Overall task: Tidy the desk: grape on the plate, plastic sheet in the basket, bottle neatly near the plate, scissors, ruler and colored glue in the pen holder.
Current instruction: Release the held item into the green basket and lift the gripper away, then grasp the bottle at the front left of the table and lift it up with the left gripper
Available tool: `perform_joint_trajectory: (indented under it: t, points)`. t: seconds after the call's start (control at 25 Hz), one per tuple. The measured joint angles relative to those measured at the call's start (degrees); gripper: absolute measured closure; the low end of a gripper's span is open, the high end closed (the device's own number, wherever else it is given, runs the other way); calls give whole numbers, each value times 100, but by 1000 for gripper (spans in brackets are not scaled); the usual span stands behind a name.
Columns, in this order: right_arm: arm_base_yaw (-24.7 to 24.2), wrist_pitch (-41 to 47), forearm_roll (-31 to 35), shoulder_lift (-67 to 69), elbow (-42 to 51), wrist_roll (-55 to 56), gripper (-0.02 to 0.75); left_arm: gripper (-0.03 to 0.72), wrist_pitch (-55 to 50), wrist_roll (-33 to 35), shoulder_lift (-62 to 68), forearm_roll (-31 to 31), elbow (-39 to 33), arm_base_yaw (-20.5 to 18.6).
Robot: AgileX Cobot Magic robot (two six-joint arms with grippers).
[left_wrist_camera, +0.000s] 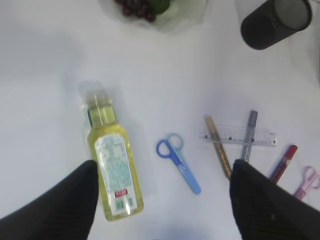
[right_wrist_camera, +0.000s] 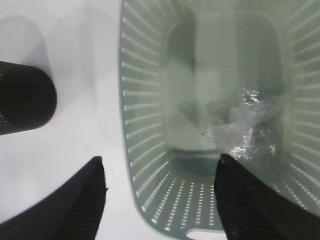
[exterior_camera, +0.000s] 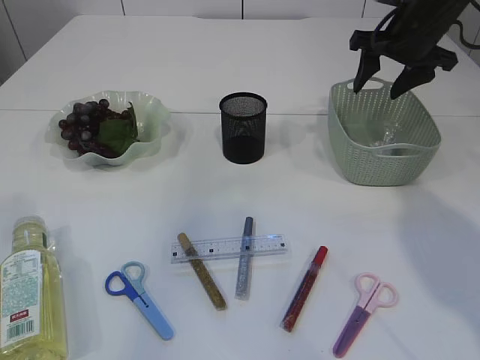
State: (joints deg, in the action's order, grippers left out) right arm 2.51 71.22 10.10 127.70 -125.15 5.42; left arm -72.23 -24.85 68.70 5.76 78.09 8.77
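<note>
Right gripper (exterior_camera: 391, 84), upper right of exterior view: jaws spread wide, empty, above the basket (exterior_camera: 352, 161). Crumpled plastic sheet (right_wrist_camera: 247, 132) lies inside the basket. Left gripper (left_wrist_camera: 162, 200): jaws wide apart, empty, over the bottle (left_wrist_camera: 112, 172) at lower left.

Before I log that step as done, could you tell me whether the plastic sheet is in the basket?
In: the sheet lies crumpled on the basket floor.

Black tool (exterior_camera: 384, 81), tapered textured fingers (right_wrist_camera: 65, 205)
</note>
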Motion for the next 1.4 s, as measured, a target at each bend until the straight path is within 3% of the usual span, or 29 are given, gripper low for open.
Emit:
perform_joint_trajectory:
  t: [0.24,0.4,0.72,1.4]
  points:
    - [0,0,281,-154,252,-247,234,94,12,-711,-154,199,-1277,0]
    - [0,0,344,-531,826,-472,239,95,56,-1002,-154,-123,-1656,0]
    - [0,0,726,-1364,1789,-699,241,96,229,-1201,401,-283,-1758,0]
    - [0,0,766,-1618,1815,-790,244,98,1114,-1242,2284,-298,-1758,0]
